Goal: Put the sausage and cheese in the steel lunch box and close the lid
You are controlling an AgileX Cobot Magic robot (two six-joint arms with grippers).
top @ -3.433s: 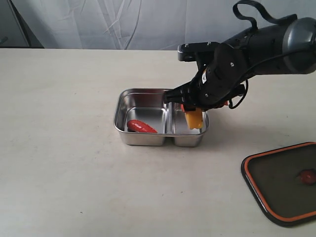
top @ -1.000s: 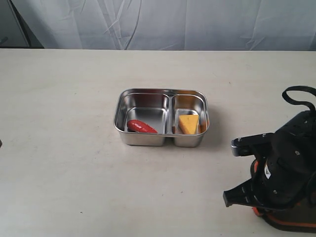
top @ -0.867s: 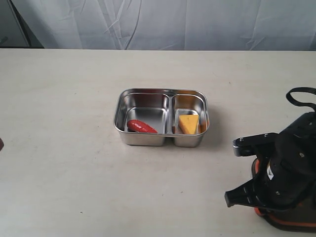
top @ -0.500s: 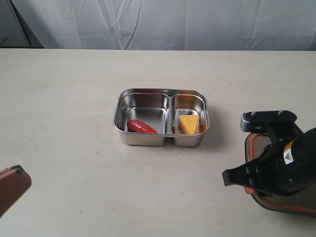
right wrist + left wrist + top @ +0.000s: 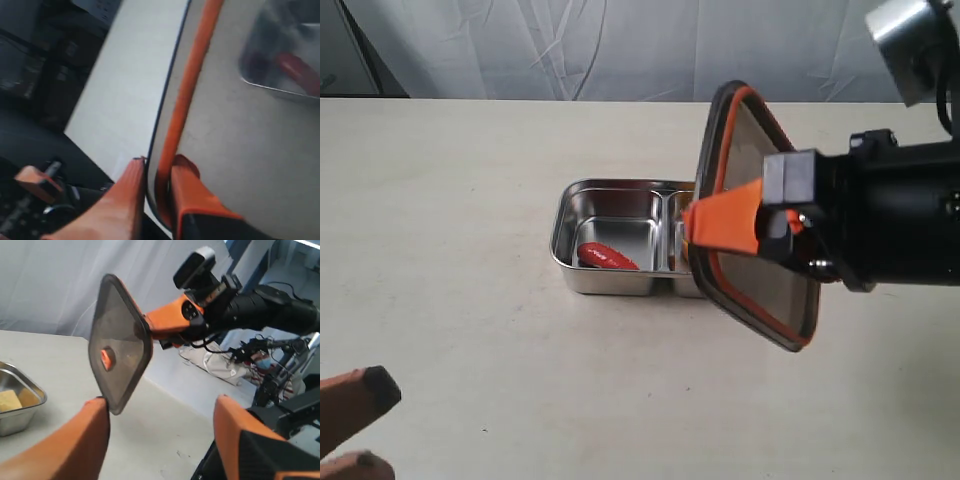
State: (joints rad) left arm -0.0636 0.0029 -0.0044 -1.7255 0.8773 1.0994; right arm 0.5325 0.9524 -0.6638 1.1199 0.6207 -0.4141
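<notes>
- Lower left: your left claw (image 5: pixel 355 432) has come into frame, released and empty.
- Centre: sausage (image 5: pixel 607 257) and cheese (image 5: pixel 9 400) lie in the box (image 5: pixel 610 188).
- Right: your right claw (image 5: pixel 700 225), clenched on the lid (image 5: pixel 760 290) rim, has lifted it off the worktop (image 5: pixel 470 150) and holds it tilted over the box. I judge only closing remains.

A pale beige table (image 5: pixel 470 300) spreads under the right pincer (image 5: pixel 705 222); beyond it, past the table's far edge, hangs a creased white curtain (image 5: pixel 620 50), softly lit.

The sausage (image 5: pixel 607 257) lies in the steel lunch box's (image 5: pixel 610 184) left compartment on the bench (image 5: pixel 460 200), the lid (image 5: pixel 765 295) tilted upright before its right.
</notes>
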